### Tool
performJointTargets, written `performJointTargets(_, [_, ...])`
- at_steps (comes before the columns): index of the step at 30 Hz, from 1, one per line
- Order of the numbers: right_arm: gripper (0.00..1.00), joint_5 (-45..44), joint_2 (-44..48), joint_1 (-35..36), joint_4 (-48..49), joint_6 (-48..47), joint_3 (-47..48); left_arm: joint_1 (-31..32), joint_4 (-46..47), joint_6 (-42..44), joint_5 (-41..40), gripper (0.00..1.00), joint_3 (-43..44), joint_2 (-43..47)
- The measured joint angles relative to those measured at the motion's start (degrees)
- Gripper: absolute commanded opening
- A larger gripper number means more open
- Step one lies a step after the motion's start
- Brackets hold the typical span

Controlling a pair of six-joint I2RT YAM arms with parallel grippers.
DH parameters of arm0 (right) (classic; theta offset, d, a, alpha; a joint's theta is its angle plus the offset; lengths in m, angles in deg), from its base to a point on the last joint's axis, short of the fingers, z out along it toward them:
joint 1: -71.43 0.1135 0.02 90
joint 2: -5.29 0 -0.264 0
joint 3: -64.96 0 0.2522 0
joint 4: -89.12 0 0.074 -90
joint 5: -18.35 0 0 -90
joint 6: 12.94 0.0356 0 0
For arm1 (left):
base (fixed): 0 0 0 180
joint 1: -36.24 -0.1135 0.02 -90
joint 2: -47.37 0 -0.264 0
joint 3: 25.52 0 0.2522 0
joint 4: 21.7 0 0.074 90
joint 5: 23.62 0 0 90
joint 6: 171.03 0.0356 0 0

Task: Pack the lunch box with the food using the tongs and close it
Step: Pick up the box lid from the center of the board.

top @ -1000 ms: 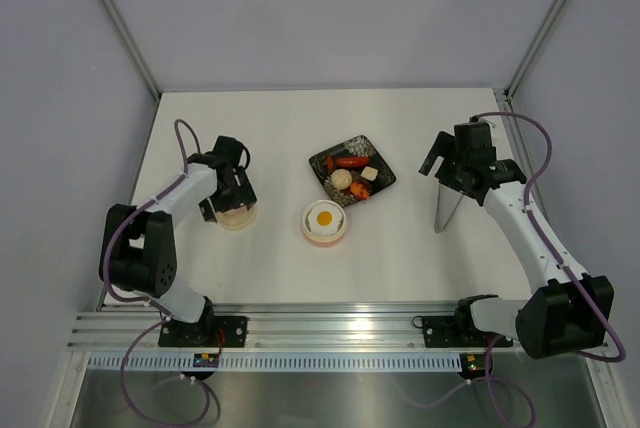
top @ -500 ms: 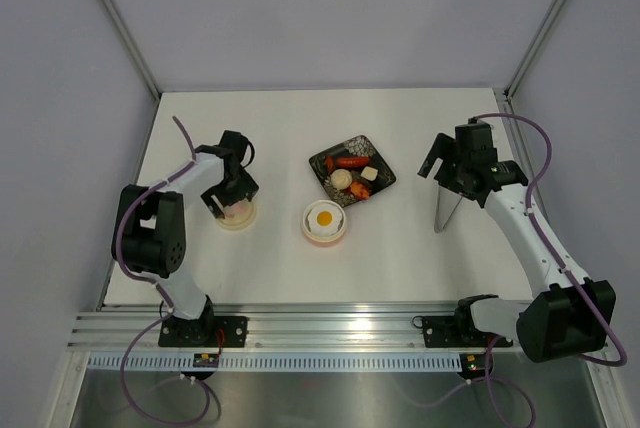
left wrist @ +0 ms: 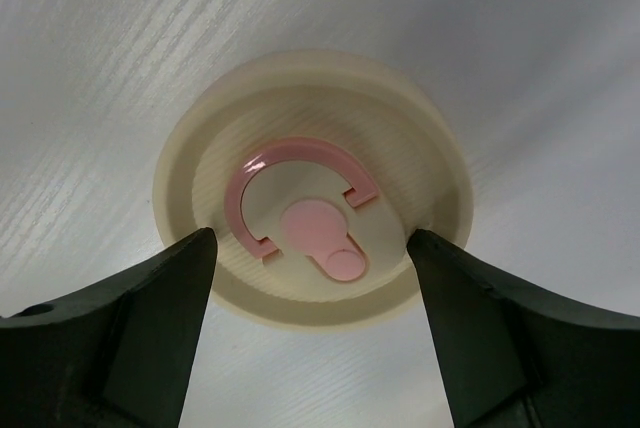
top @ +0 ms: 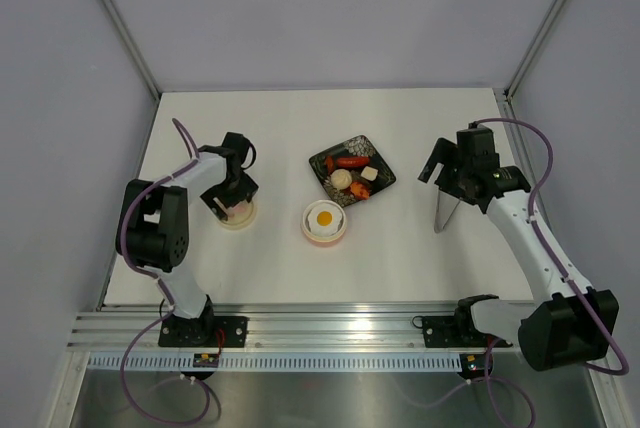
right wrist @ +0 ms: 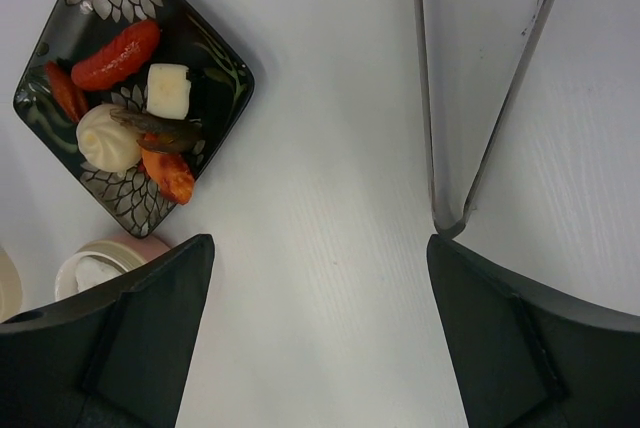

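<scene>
The lunch box tub (top: pixel 325 233) stands mid-table with the fried egg (top: pixel 323 217) in it. Its cream lid (left wrist: pixel 312 213), pink mark up, lies flat at the left. My left gripper (left wrist: pixel 310 236) is open just above the lid, one finger on each side of its pink mark. The remaining food lies on a black tray (right wrist: pixel 222 58): a red sausage (right wrist: pixel 118 53), a pale cube (right wrist: pixel 167 90), a pale ball (right wrist: pixel 108 138) and an orange piece (right wrist: pixel 168 173). The tongs (right wrist: pixel 480 98) lie on the table at the right. My right gripper (right wrist: pixel 318 243) hovers open and empty, with the tongs' joined end by its right finger.
The black tray (top: pixel 325 160) sits just behind the tub. Grey walls close the table at the back and both sides. An aluminium rail (top: pixel 330 323) with the arm bases runs along the near edge. Bare white table lies between tub and tongs.
My left arm has folded in, the gripper has come down closer over the lid and its jaws have narrowed a little. My right gripper has barely moved.
</scene>
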Motion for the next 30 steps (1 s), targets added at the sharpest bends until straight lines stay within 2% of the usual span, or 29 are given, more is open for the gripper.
performJointTargets(1, [0.94, 0.11, 0.37, 0.00, -0.07, 0.00, 0.00, 0.00, 0.20, -0.02, 0.00, 0.77, -0.04, 0.00])
performJointTargets(2, [0.94, 0.13, 0.72, 0.02, -0.20, -0.02, 0.00, 0.00, 0.37, -0.20, 0.04, 0.67, -0.09, 0.00])
performJointTargets(4, [0.94, 0.15, 1.18, 0.02, -0.50, 0.00, 0.00, 0.02, 1.22, -0.59, 0.04, 0.54, -0.37, 0.00])
performJointTargets(5, [0.94, 0.15, 1.33, 0.02, -0.66, -0.02, 0.00, 0.02, 1.49, -0.52, 0.04, 0.45, -0.46, 0.04])
performJointTargets(15, [0.94, 0.39, 2.91, 0.02, -2.05, 0.04, -0.20, 0.00, 4.09, 4.50, 1.64, 0.02, -5.49, 4.57])
performJointTargets(16, [0.94, 0.42, 3.10, 0.04, -2.03, 0.09, -0.22, 0.00, 3.98, 5.35, 2.14, 0.00, -5.95, 5.18])
performJointTargets(24, [0.94, 0.57, 3.98, 0.04, -2.05, 0.70, -0.52, 0.33, 2.99, 14.08, 5.60, 0.00, -7.17, 11.61])
performJointTargets(30, [0.94, 0.57, 4.26, 0.04, -2.56, 0.70, -0.52, 3.69, 1.07, 19.78, 5.84, 0.00, -7.28, 17.46])
